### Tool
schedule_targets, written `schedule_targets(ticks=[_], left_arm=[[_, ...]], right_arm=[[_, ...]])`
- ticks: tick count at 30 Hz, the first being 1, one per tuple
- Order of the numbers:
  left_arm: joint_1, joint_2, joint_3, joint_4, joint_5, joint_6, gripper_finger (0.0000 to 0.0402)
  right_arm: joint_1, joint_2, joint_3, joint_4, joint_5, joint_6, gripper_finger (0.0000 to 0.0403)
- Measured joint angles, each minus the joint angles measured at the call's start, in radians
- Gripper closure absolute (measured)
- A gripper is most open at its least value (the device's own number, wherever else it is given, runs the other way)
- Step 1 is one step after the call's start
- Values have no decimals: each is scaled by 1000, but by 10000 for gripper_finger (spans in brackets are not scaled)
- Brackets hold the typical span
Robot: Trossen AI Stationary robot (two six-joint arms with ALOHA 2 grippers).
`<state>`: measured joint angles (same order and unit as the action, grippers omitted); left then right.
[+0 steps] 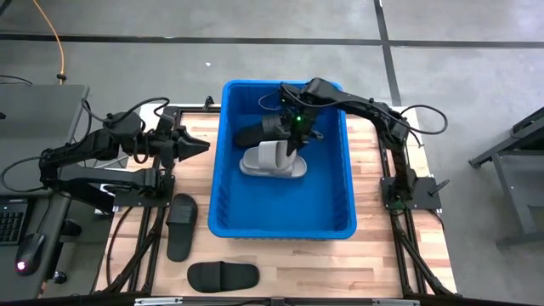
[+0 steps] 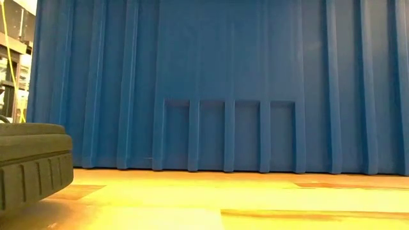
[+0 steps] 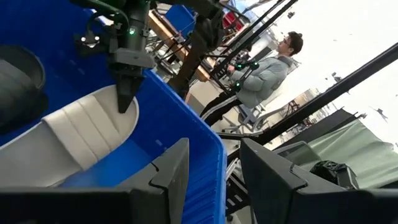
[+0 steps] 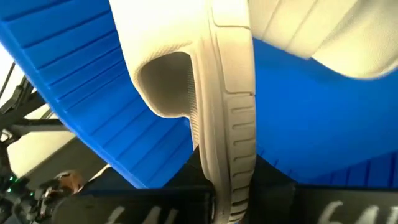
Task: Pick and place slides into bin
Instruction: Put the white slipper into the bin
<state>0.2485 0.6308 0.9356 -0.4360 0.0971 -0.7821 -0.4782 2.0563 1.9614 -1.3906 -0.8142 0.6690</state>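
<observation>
On the wooden tabletop [image 1: 374, 255], ringed by grey concrete floor [image 1: 476, 85], a light grey slide [image 1: 272, 161] is clamped inside the blue bin [image 1: 223, 170] by the right gripper [image 1: 293, 144], while the left gripper [image 1: 200, 146] is held part-open outside it.

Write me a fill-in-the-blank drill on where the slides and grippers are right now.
1. The right gripper is shut on the edge of a light ____ slide inside the bin.
2. ____ black slides lie on the table outside the bin.
3. The left gripper holds ____, beside the bin's wall.
4. A second slide in the bin, near its far end, is ____ in colour.

Missing words: grey; Two; nothing; black
</observation>
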Motion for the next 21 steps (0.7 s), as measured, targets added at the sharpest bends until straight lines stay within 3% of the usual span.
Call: schedule_targets(ticks=[10, 13, 21], left_arm=[[0, 9, 0, -40, 1, 16, 268], [0, 8, 0, -38, 4, 19, 268], [0, 8, 0, -40, 7, 19, 268]], right_arm=[[0, 34, 1, -59, 17, -37, 402], [0, 35, 1, -40, -41, -67, 402], [-10, 35, 1, -45, 45, -48, 387]])
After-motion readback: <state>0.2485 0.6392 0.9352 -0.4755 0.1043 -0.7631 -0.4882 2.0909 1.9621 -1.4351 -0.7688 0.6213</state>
